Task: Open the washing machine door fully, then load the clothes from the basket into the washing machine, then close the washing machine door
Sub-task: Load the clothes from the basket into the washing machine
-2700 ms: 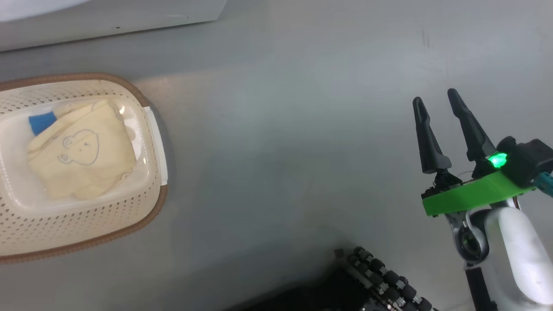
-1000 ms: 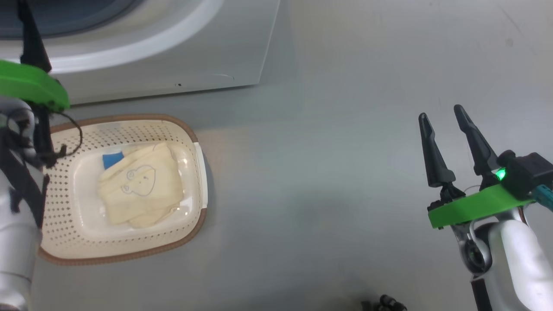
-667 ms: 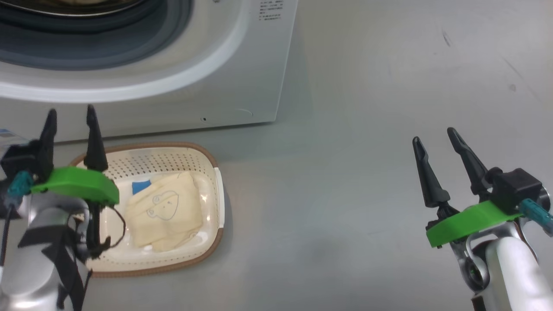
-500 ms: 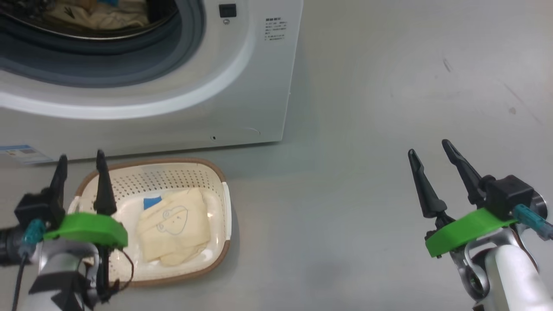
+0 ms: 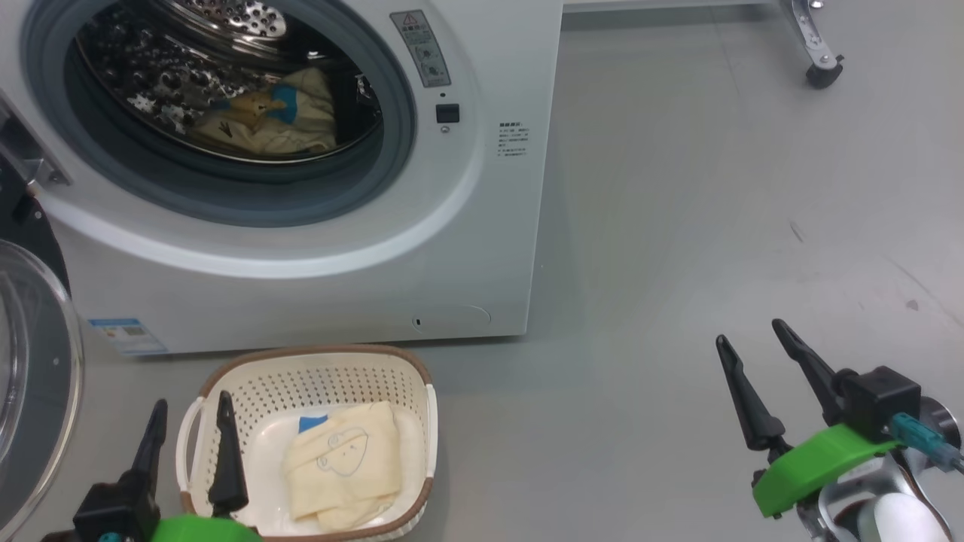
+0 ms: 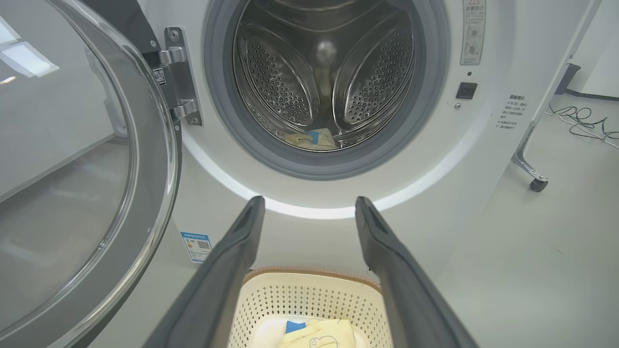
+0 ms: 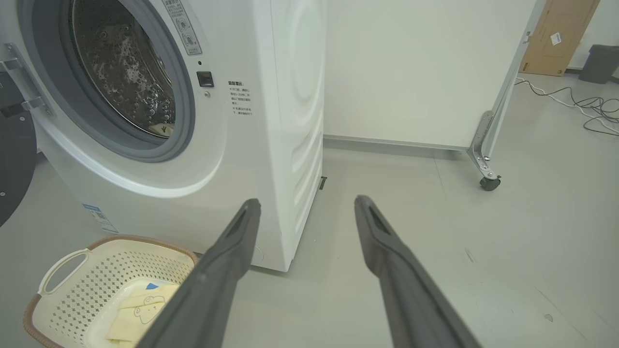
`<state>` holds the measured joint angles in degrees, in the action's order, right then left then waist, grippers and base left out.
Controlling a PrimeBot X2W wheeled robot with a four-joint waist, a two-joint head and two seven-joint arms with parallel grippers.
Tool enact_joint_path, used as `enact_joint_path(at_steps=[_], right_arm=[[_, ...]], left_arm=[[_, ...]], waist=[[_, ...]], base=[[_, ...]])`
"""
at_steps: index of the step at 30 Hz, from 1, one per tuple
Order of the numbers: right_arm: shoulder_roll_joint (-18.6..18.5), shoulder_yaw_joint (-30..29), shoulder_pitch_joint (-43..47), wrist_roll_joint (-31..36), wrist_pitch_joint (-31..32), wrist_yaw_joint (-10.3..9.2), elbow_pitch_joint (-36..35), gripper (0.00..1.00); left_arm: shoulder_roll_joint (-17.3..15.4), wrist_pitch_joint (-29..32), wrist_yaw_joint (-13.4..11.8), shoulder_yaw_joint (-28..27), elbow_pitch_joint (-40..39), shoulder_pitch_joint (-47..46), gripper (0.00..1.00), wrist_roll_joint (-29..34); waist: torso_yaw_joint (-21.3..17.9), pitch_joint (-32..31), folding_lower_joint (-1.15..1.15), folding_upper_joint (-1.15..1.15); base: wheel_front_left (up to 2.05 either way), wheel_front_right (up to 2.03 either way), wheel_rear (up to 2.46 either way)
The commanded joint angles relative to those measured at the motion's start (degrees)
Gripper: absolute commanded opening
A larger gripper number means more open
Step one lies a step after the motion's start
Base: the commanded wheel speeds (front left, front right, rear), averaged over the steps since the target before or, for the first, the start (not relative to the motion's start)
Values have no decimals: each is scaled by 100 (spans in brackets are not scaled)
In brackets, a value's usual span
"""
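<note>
In the head view, the washer (image 5: pixel 482 226) is seen with its door (image 5: pixel 30 361) swung open at the left. One bear garment (image 5: pixel 271 117) lies in the drum (image 5: pixel 151 75), and one outline garment (image 5: pixel 343 470) lies in the basket (image 5: pixel 316 376), which is set on the floor (image 5: pixel 678 226) just before the washer. The left gripper (image 5: pixel 191 399) is seen at the basket's left edge and the right gripper (image 5: pixel 749 331) well apart from it, both with fingers spread and nothing held. In the left wrist view, both containers are shown, one garment in each. In the right wrist view, the basket's single garment is seen, and one caster (image 7: pixel 488 183) stands beyond the washer.
</note>
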<state>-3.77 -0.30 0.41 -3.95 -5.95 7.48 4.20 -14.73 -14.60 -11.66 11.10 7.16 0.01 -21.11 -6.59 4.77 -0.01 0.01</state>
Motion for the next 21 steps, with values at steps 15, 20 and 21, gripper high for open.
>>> enact_joint_path(at_steps=[15, 20, 21], right_arm=[[-22, -101, 399, 119, 284, 1, -689, 100], [-13, -134, 415, 124, 318, 1, -747, 100], [-10, -139, 418, 126, 323, 1, -758, 100]], left_arm=[[-41, 228, -203, 46, -736, 286, 100, 160], [-25, 232, -191, 90, -696, 269, 100, 134], [-20, 233, -188, 99, -683, 267, 100, 128]], waist=[[138, -355, 1, -1], [169, -365, 1, -1], [178, -366, 1, -1]], base=[[0, 0, 0], [0, 0, 0], [0, 0, 0]])
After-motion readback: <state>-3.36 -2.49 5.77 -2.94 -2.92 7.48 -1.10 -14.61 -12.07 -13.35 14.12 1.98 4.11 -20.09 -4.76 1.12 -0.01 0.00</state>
